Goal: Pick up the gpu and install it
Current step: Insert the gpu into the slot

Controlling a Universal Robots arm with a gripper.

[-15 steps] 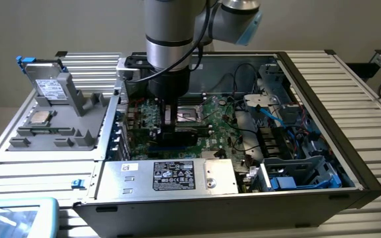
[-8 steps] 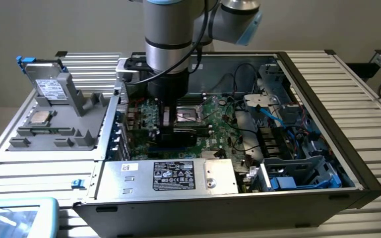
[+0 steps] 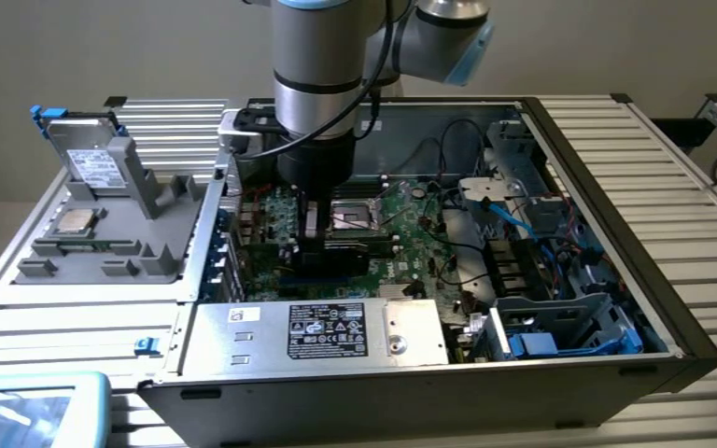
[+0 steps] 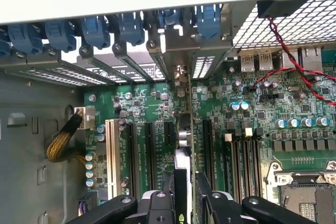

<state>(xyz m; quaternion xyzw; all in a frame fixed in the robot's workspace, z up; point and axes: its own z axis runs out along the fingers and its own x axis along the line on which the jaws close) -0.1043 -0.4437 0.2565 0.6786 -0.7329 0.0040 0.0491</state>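
Slatted metal table (image 3: 695, 168) carries the open computer case (image 3: 458, 401), with a plain wall behind. Inside, the gripper (image 4: 185, 184) is clamped on the gpu (image 4: 184, 135), which stands edge-on over the motherboard (image 4: 152, 103) by the slot covers (image 4: 100, 66). Empty slots flank it, and cables (image 3: 508, 210) crowd the exterior view's right.
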